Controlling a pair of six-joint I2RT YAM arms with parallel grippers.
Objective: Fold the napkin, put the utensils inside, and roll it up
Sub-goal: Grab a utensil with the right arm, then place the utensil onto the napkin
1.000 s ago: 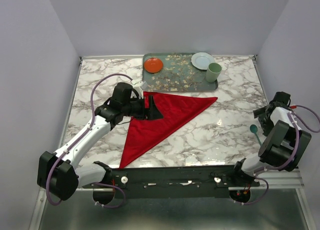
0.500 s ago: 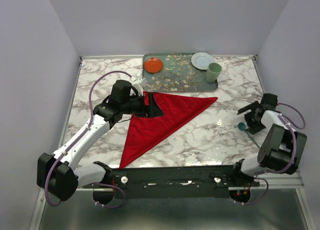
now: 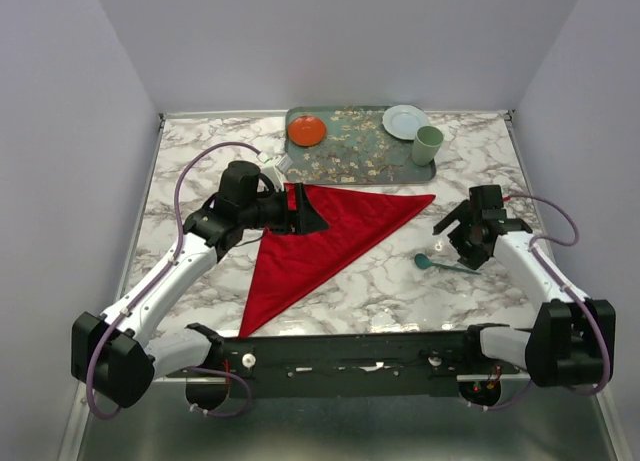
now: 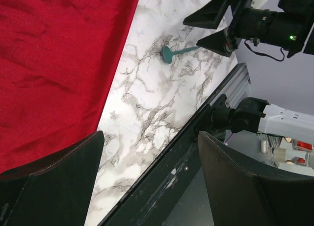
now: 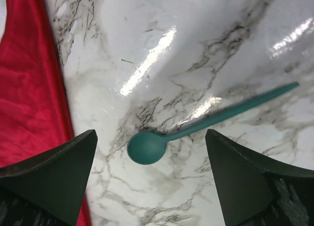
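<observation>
Napkin [image 3: 330, 231] lies on the table [image 3: 200, 166] already folded into a red triangle, so the folding step looks done and the cutlery comes next. Just beyond the napkin's right slanted edge, apart from the cloth, a teal spoon [image 5: 145, 147] rests flat on the marble. The right hand [image 5: 151, 135] hovers directly over it, fingers spread wide and over the handle side, probably lined up to pinch it and carry it onto the napkin. The left hand [image 4: 150, 135] hangs over the napkin's far left corner, fingers apart and holding nothing, likely waiting out of the way.
</observation>
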